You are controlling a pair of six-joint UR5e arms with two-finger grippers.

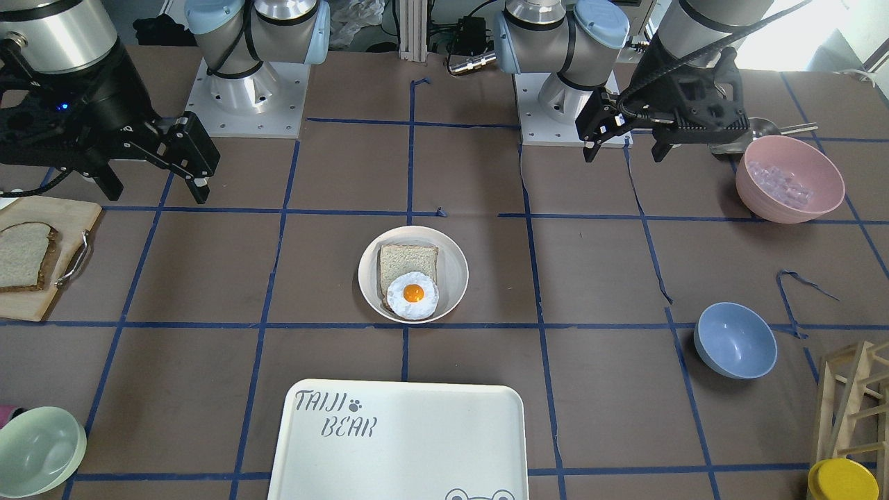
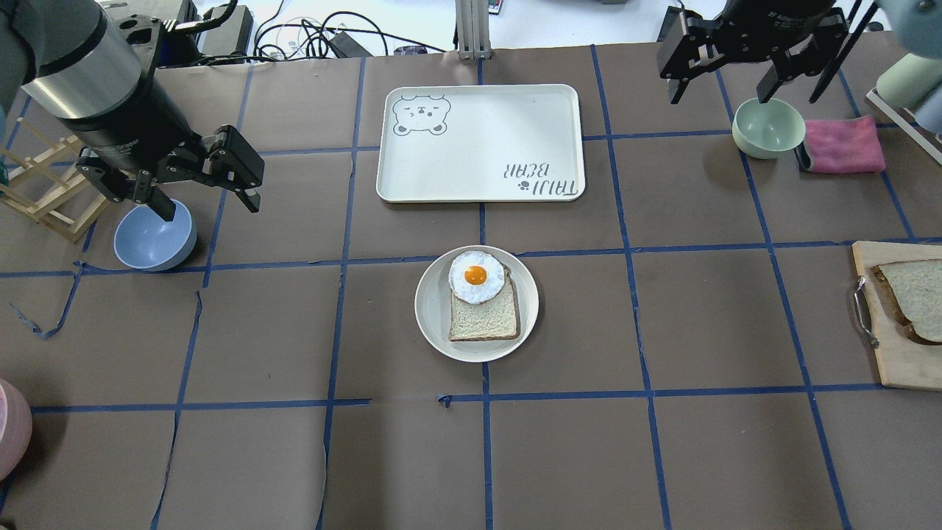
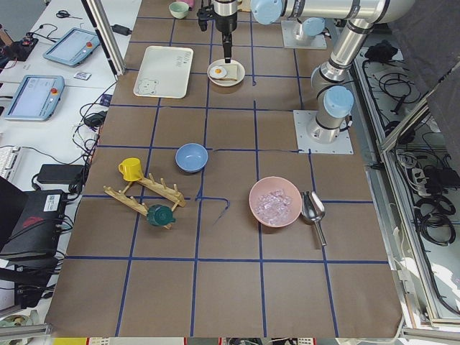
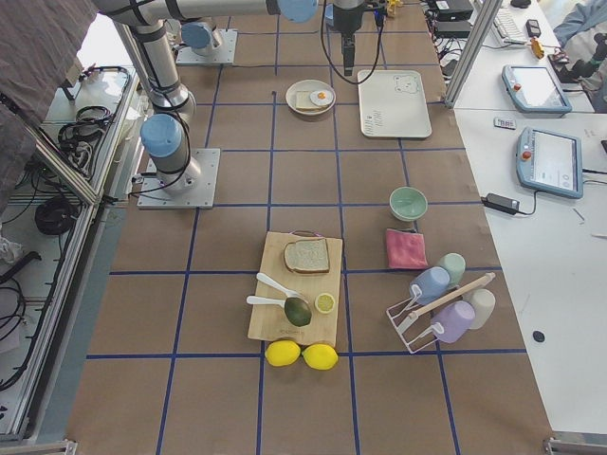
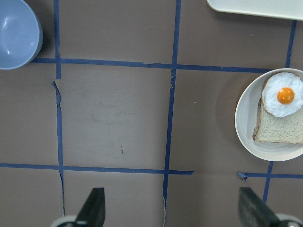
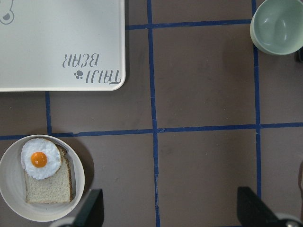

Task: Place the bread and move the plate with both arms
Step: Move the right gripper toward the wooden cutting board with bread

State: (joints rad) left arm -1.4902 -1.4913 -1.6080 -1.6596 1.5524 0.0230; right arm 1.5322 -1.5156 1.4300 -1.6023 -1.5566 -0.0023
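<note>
The bread [image 2: 916, 298], a grey-white slice with dark crust, lies on a wooden cutting board [image 2: 887, 361] at the table's right edge; it also shows in the front view [image 1: 24, 257]. The round cream plate [image 2: 430, 309] sits at the table's middle and holds a squarer slice with a fried egg [image 2: 476, 277]. My left gripper [image 2: 207, 202] is open and empty, raised above bare table between the blue bowl and the plate [image 5: 244, 118]. My right gripper [image 2: 720, 96] is open and empty, high near the green bowl, far from the bread and the plate [image 6: 9, 189].
The white "TAIJI BEAR" tray [image 2: 478, 140] lies beyond the plate. A pale green bowl [image 2: 767, 126] and a pink cloth [image 2: 843, 143] sit at the far right. A blue bowl [image 2: 154, 237] and a wooden rack [image 2: 44, 191] are at the left, with a pink bowl of ice [image 1: 790, 178].
</note>
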